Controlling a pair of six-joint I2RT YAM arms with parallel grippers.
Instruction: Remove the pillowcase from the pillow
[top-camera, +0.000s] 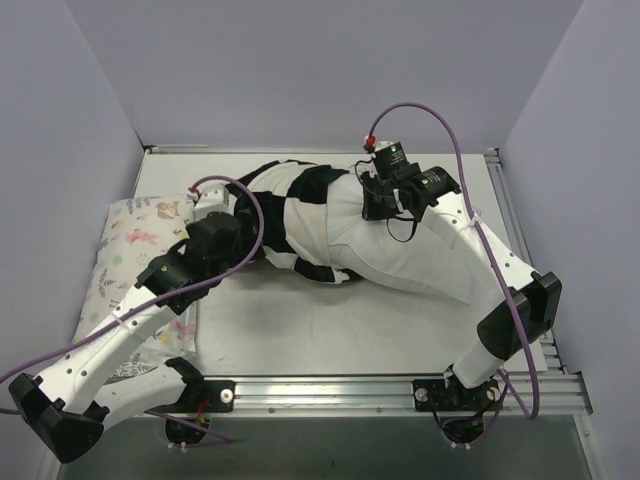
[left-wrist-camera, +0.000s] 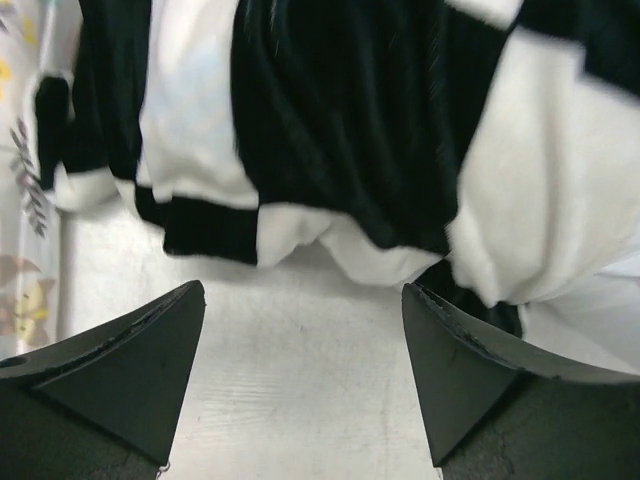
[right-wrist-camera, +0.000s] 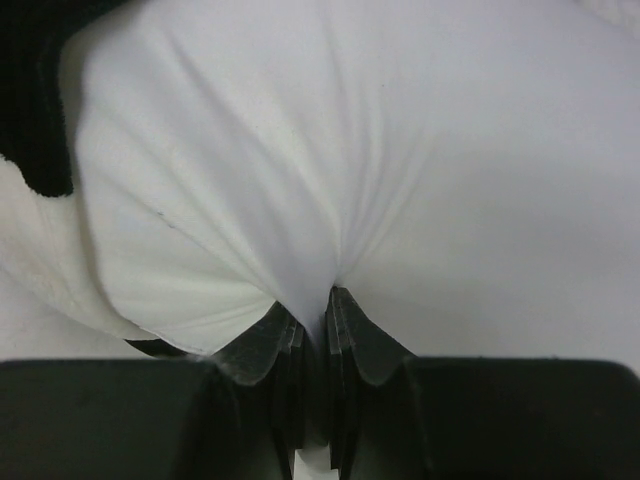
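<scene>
Pillowcase (left-wrist-camera: 330, 120), bunched across upper frame just beyond spread, empty left fingers (left-wrist-camera: 150, 350); right fingers (right-wrist-camera: 280, 345) clenched on pillow (right-wrist-camera: 400, 150), lower centre.

The pale grey flat tabletop (top-camera: 300, 330) carries a pale floral-print soft pillow (top-camera: 130, 240) along its left edge. A plump plain white pillow (top-camera: 390, 255) lies across the middle, and a black-and-white checked fabric pillowcase (top-camera: 320, 185) is bunched at its left end, towards the far edge.

Top view: even diffuse overhead light, soft shadows under arms on table (top-camera: 330, 330), no glare, sharp. Left wrist: pillowcase (left-wrist-camera: 340, 130) blurred, table in focus, left gripper (left-wrist-camera: 303, 290) near-black. Right wrist: pillow (right-wrist-camera: 400, 150) bright, not clipped, creases shaded; right gripper (right-wrist-camera: 308, 300) underexposed, detail lost.
</scene>
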